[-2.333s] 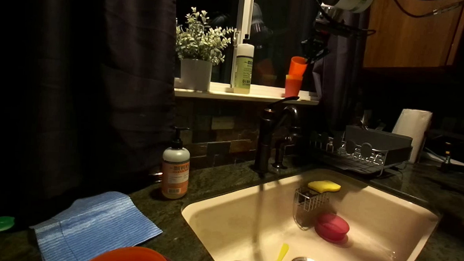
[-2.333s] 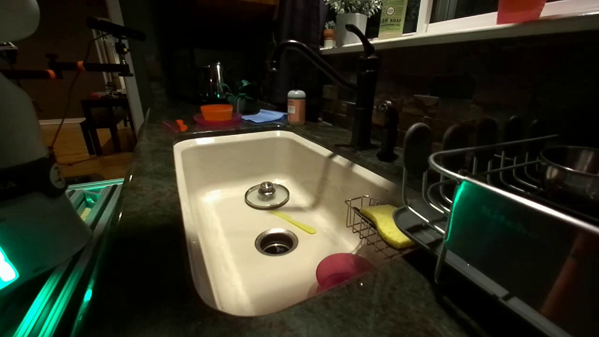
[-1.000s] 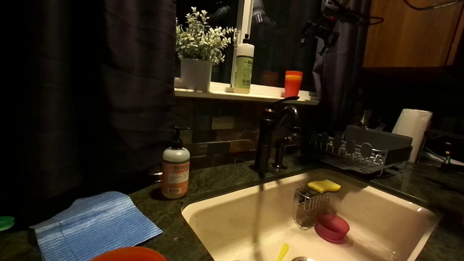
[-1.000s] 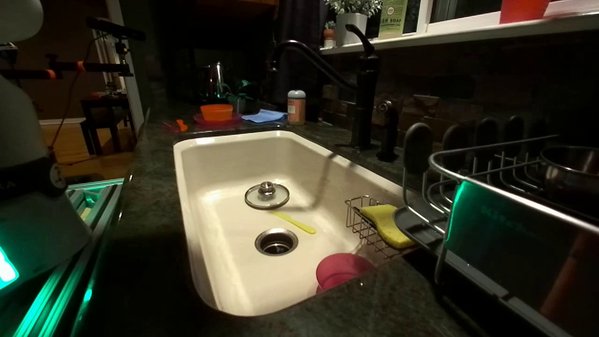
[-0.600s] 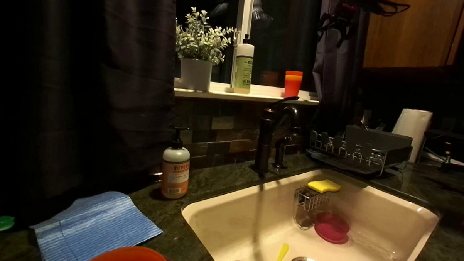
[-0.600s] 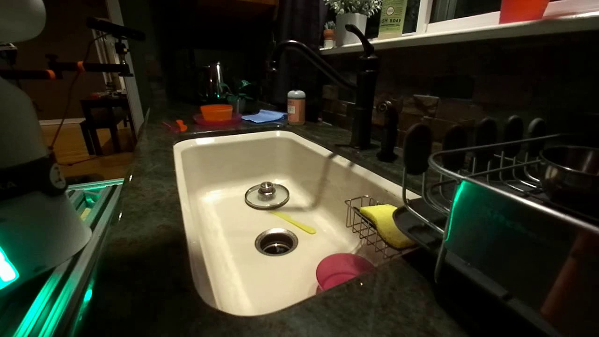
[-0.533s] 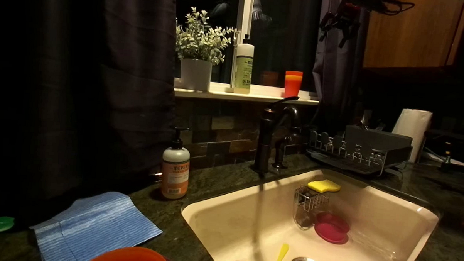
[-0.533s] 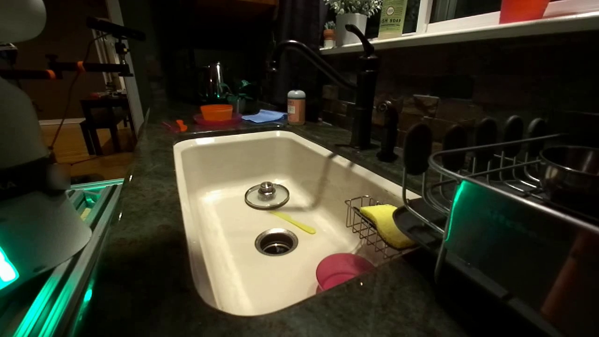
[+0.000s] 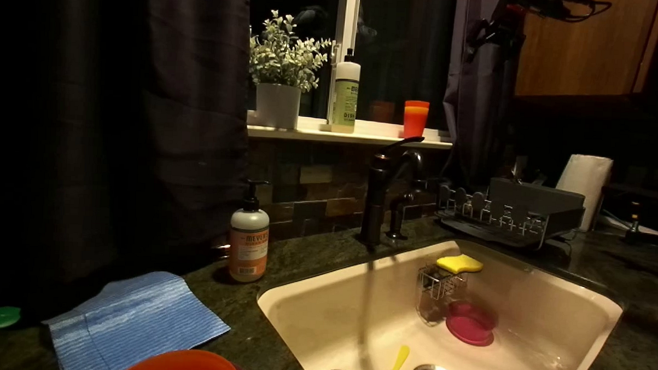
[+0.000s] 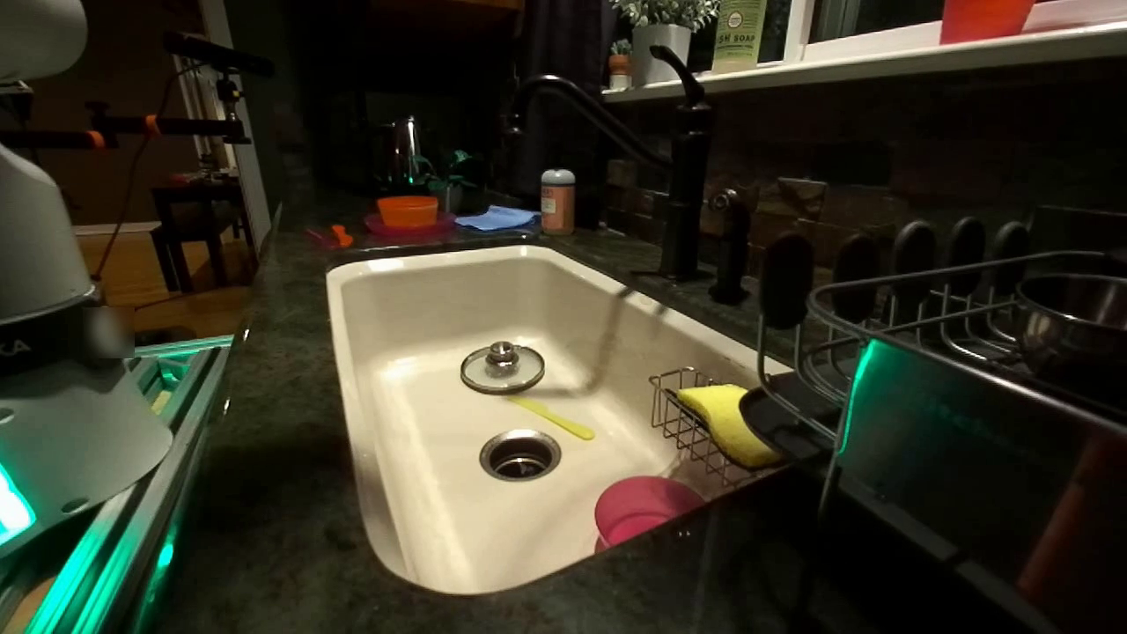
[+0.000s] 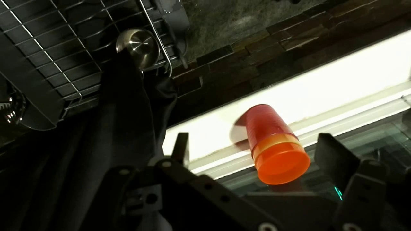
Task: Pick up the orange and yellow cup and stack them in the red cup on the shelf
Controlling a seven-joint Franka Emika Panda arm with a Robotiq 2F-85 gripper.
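Note:
On the white window sill [image 9: 320, 134], the task's shelf, stands an upright stack of cups. The red cup [image 11: 265, 120] is outermost, a band of the yellow cup [image 11: 276, 142] shows above its rim, and the orange cup [image 11: 282, 165] sits innermost and topmost. In an exterior view only the lower part of the red cup [image 10: 984, 21] shows at the top edge. My gripper [image 11: 257, 147] stands open, its fingers wide apart and touching nothing. Seen from outside, the gripper [image 9: 495, 45] hangs above and to the right of the stack, in front of the dark curtain.
A potted plant [image 9: 277, 104] and a green soap bottle [image 9: 345, 98] share the sill. Below rise the black faucet [image 9: 376, 197] and a dish rack [image 9: 514, 213]. A wooden cabinet [image 9: 585, 49] hangs close to the arm. The sink [image 10: 423, 299] holds a lid and a pink bowl.
Earlier the orange cup was tilted above the stack beside my gripper; now it sits nested inside. The gripper has let go and moved up and right, away from the cups.

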